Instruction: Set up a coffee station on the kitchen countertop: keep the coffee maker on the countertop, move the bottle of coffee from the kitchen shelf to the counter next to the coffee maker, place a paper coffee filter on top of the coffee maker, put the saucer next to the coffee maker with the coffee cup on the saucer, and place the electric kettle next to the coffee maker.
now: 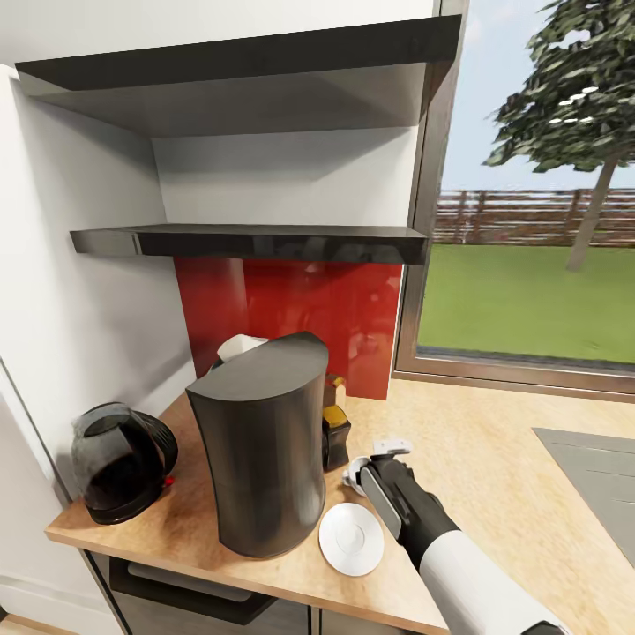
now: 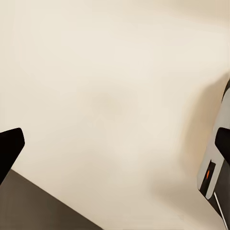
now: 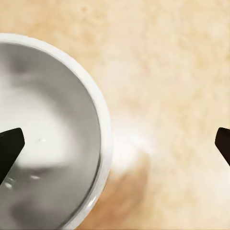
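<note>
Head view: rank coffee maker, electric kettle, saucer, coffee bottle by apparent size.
1. coffee maker, largest by far, though nearest the camera
2. electric kettle
3. saucer
4. coffee bottle, mostly hidden behind the maker, so its rank is unsure

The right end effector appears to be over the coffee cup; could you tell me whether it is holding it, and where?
Nothing is held. The right end effector is open, one finger over the coffee cup, the other over bare countertop.
</note>
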You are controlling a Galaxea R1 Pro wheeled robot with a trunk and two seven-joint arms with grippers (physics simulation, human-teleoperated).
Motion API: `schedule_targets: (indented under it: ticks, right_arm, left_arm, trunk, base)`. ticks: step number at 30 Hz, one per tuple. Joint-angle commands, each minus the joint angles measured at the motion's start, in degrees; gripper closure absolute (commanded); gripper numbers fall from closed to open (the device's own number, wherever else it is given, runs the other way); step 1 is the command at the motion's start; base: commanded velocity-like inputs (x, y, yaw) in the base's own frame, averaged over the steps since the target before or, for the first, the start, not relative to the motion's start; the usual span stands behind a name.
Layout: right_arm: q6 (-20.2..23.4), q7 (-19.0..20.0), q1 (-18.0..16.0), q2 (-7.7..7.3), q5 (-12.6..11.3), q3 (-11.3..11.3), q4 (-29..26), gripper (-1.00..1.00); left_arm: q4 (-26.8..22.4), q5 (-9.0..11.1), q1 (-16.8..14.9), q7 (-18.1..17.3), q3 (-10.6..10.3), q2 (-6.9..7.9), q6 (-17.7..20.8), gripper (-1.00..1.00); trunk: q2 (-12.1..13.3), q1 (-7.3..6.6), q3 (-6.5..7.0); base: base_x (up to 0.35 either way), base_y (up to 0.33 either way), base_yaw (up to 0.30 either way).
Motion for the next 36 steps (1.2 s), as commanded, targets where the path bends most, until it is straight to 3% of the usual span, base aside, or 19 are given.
schedule_targets:
  ticks: [1,3,4,36]
  right_arm:
    - [-0.1,-0.6,0.0,-0.04,-0.6,0.3,0.1,-1.00]
    - [-0.1,-0.6,0.0,-0.04,-0.6,0.3,0.1,-1.00]
    - [-0.1,-0.6,0.0,-0.04,-0.6,0.3,0.1,1.00]
    - [-0.1,-0.6,0.0,-0.04,-0.6,0.0,-0.2,1.00]
  left_arm:
    - [-0.1,-0.6,0.0,0.0,0.4,-0.03,0.3,-1.00]
    - [-0.1,-0.6,0.0,0.0,0.4,-0.03,0.3,-1.00]
    - [-0.1,-0.6,0.0,0.0,0.4,-0.03,0.3,-1.00]
    - [-0.1,-0.6,0.0,0.0,0.4,-0.01,0.3,-1.00]
  trunk:
    - [0.0,0.02,-0.03]
    - [0.0,0.02,-0.03]
    - [0.0,0.02,-0.03]
    - [0.0,0.02,-0.03]
  base:
    - [0.000,0.000,0.000]
    - [0.000,0.000,0.000]
    - [0.000,0.000,0.000]
    - [0.000,0.000,0.000]
